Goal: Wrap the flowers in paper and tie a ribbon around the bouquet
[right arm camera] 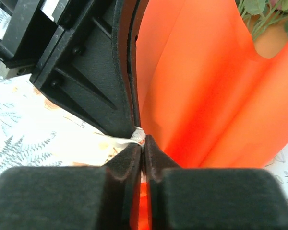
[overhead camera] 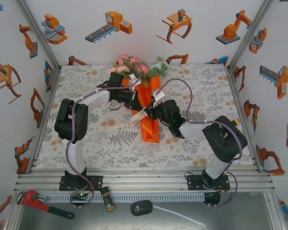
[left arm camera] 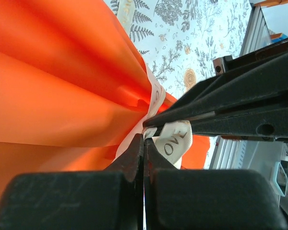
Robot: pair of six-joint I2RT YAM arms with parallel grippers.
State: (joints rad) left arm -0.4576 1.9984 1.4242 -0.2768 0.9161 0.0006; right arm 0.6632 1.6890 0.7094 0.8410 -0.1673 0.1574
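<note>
The bouquet (overhead camera: 148, 103) lies mid-table, an orange paper (left arm camera: 62, 86) cone with the pink and cream flowers (overhead camera: 134, 64) at its far end. A cream ribbon (left arm camera: 175, 139) printed with letters crosses the cone's waist, and its tail (overhead camera: 134, 119) trails left on the cloth. My left gripper (left arm camera: 144, 138) is shut, with the ribbon pinched at its tips. My right gripper (right arm camera: 143, 140) meets it tip to tip, jaws a thin slit apart, and the ribbon (right arm camera: 138, 135) runs into that slit. From above, the left gripper (overhead camera: 139, 106) and the right gripper (overhead camera: 151, 112) touch over the cone.
The patterned tablecloth (overhead camera: 96, 139) ends at aluminium posts and printed walls on three sides. On the front ledge, past the rail, lie a red pipe wrench (overhead camera: 41, 203) and a black plug (overhead camera: 142, 207) with a white cable.
</note>
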